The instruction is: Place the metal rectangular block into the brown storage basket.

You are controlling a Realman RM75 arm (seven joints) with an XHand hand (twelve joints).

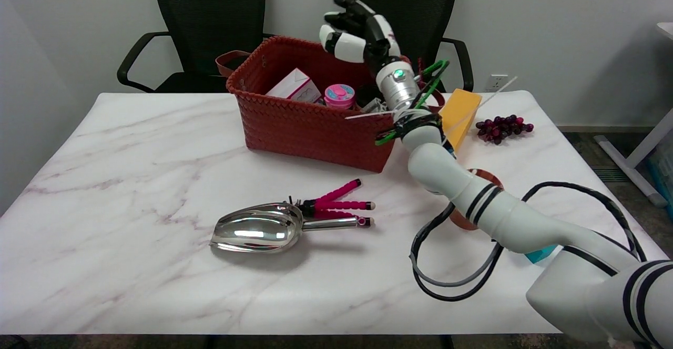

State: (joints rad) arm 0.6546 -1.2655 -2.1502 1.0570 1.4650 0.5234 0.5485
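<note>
The right hand hangs in the air above the far right part of the brown basket, its back turned toward the camera. Its fingers are loosely bent and hold nothing. The metal block is in the basket, partly hidden.

The basket stands toward the far edge of the table, slightly right of the middle. Inside it lie a white and pink box and a round pink container; any print on them is too small to read.

Just beside the basket's right end a yellow block leans upright, and a bunch of dark grapes lies near the far right corner. In the middle of the table, toward the near edge, a shiny metal scoop lies with its handle pointing right, touching a small pink tripod with flexible legs. A brown ring-shaped thing is partly hidden under the right arm, and a teal object peeks out below the arm near the right edge. No writing can be read anywhere.
</note>
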